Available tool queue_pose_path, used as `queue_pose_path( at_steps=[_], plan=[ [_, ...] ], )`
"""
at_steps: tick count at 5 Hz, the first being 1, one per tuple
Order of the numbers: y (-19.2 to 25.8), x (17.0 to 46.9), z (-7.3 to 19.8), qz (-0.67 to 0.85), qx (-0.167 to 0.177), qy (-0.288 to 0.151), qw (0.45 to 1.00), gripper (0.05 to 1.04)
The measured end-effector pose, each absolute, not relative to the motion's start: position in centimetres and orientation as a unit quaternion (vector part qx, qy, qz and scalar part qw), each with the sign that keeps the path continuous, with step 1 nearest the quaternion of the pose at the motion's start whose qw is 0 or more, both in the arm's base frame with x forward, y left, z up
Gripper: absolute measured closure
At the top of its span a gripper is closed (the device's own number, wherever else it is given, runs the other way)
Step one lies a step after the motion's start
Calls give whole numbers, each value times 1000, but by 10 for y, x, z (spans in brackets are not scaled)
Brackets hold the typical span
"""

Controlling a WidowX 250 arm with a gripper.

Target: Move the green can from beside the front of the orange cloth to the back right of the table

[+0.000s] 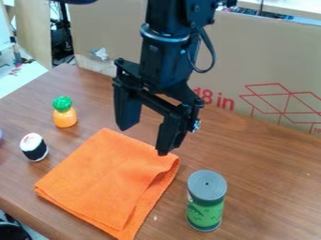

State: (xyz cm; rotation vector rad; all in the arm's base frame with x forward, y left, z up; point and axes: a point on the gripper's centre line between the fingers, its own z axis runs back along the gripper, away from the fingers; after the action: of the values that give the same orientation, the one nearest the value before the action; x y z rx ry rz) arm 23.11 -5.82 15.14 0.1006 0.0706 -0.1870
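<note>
The black gripper (145,140) hangs open over the back corner of a folded orange cloth (106,180), with nothing between its fingers. Its right finger is the closer one to the green can with a grey lid (205,200), which stands upright to the right of the cloth. Left of the gripper, a toy pineapple (64,112) with a green top and orange body stands on the wooden table. A small black and white sushi-like toy (34,147) lies near the cloth's left side.
A large cardboard box (251,61) with red print runs along the back of the wooden table (263,187). At the left edge of the view, part of a purplish object (1,134) shows. The table's front edge crosses the lower left.
</note>
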Motion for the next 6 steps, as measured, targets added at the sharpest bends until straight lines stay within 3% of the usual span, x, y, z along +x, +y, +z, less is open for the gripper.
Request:
queue_pose_path(
  at_steps=[4, 6],
  plan=[
    [-106, 207, 119, -102, 40, 56, 992, 81],
    [-102, 198, 74, -75, 17, 127, 989, 81]
  ],
)
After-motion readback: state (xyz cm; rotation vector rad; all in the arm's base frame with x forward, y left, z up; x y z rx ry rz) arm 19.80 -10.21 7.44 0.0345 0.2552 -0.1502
